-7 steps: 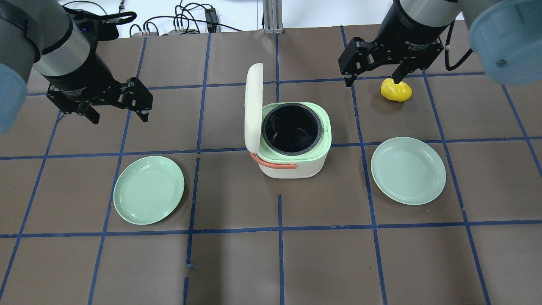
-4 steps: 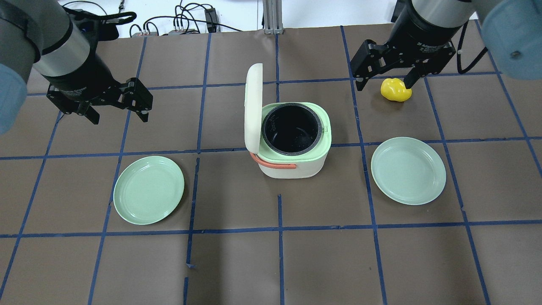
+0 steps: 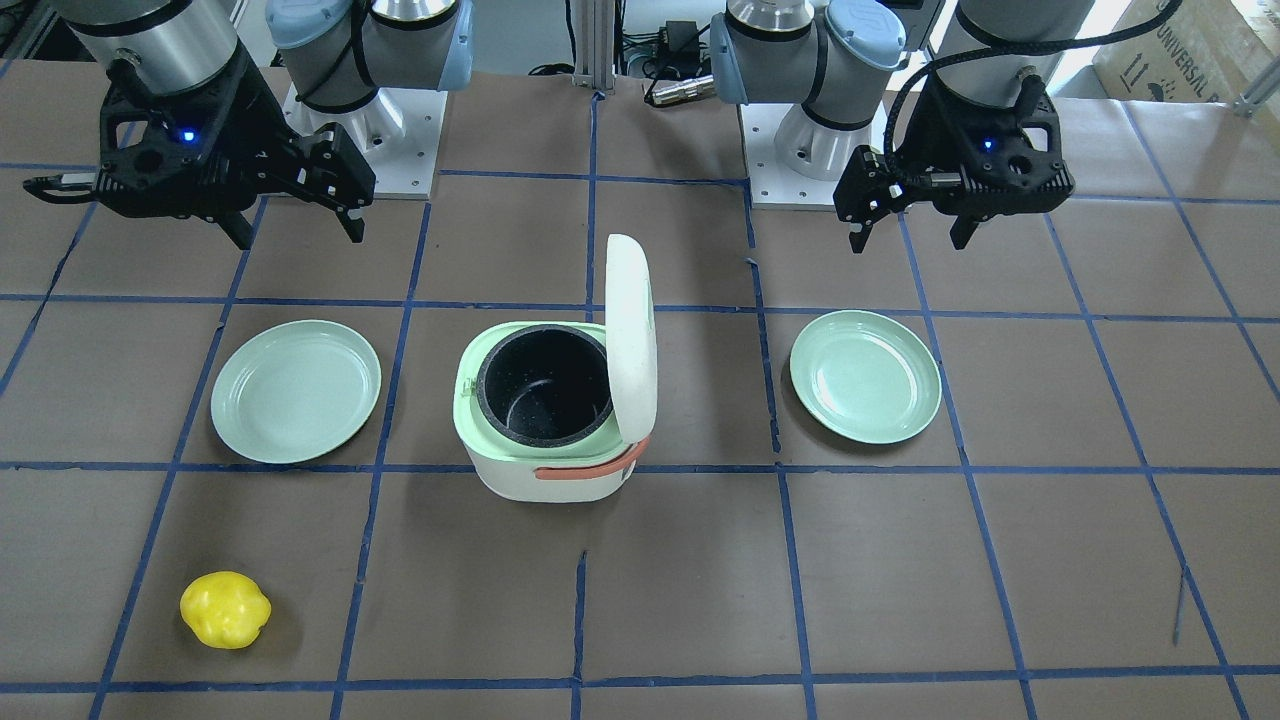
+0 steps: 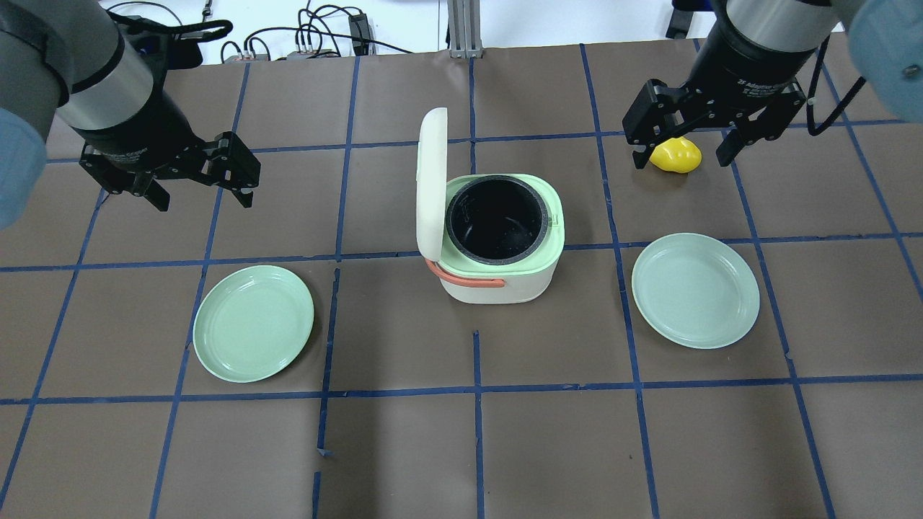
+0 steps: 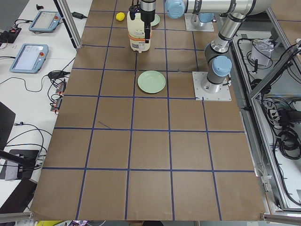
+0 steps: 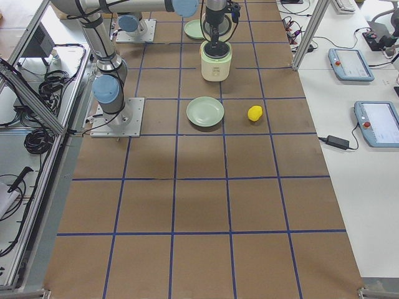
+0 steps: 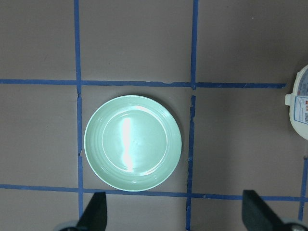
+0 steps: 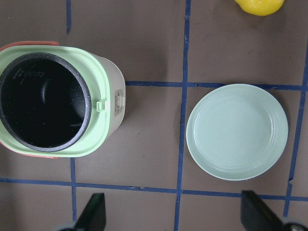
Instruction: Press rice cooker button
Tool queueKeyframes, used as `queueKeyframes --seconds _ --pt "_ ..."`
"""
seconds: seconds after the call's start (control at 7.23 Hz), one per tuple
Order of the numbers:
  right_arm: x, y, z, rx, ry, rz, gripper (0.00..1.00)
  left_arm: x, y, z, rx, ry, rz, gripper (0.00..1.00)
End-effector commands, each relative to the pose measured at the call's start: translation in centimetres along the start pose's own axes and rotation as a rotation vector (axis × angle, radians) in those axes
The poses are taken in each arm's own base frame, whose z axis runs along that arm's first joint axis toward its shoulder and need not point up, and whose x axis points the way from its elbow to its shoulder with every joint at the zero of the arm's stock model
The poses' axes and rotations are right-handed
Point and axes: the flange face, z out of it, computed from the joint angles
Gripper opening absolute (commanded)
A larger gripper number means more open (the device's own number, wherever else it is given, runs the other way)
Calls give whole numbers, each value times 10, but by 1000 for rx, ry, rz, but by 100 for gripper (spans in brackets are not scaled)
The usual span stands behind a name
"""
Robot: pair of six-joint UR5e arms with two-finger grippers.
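Both claws released, nothing held.
Left gripper hangs spread, empty; rice cooker sits mid-table, lid raised; right gripper spread, high near the right plate. Risk: an off-centre press may slide the rice cooker or drop its lid.

Mint-and-cream rice cooker, coral handle, black pot; mint plates; yellow object; blue-gridded brown table.

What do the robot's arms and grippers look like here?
Silver-grey tubular arms, left arm and right arm, with pale-blue joint caps. The left gripper and right gripper are black, two-fingered, with white lettering, a blue light and black cables.
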Motion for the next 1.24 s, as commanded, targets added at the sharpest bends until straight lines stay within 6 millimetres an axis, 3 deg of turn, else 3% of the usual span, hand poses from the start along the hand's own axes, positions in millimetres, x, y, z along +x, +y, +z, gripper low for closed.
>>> queueKeyframes --seconds 0.0,0.55,1.11 --pt "5 -6 -2 40 34 1 100 0 0 0 -2 0 0 100" --pt "4 -10 -3 88 41 2 100 0 0 0 0 0 0 100" --pt "7 -4 5 24 71 4 100 0 0 0 0 0 0 100"
